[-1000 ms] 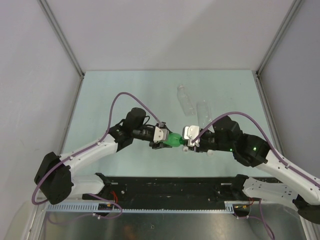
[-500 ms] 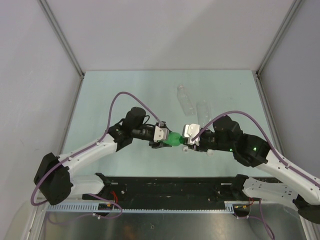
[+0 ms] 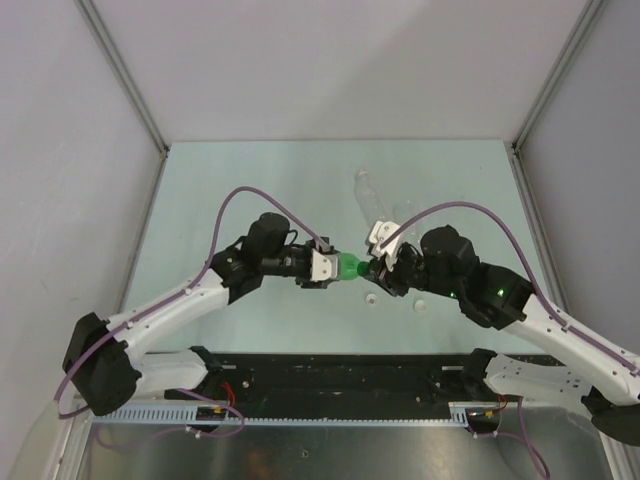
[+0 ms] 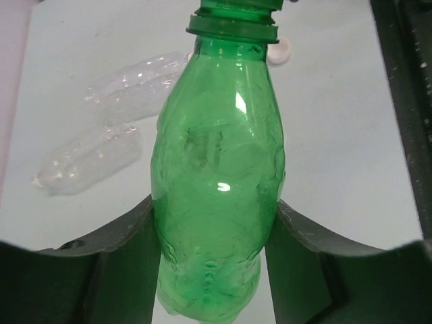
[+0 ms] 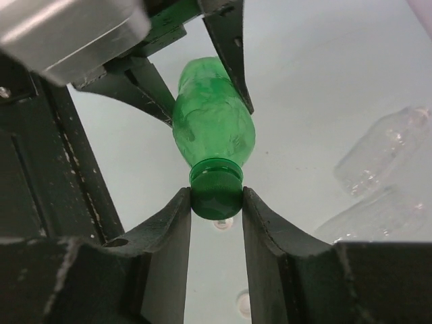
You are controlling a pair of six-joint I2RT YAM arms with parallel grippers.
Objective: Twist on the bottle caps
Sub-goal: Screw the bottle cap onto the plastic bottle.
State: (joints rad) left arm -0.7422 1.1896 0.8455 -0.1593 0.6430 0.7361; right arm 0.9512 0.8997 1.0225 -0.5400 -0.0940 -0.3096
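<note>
Fingers (image 4: 121,253) of the left gripper (image 3: 338,268) clamp the green bottle (image 4: 216,169) mid-body; the right gripper (image 5: 216,202) fingers pinch the dark green cap (image 5: 216,191) on its neck. We see the bottle held off the desk (image 3: 220,190), neck toward 3 o'clock in the top view. Two clear bottles (image 3: 372,195) lie at its 1 o'clock.

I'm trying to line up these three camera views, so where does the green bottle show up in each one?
Top external: green bottle just below centre.
Left wrist: green bottle fills the middle, neck at the top edge.
Right wrist: green bottle upper middle, its dark green cap lowest.
Shared landmark: the clear bottles, lying flat in all three.
</note>
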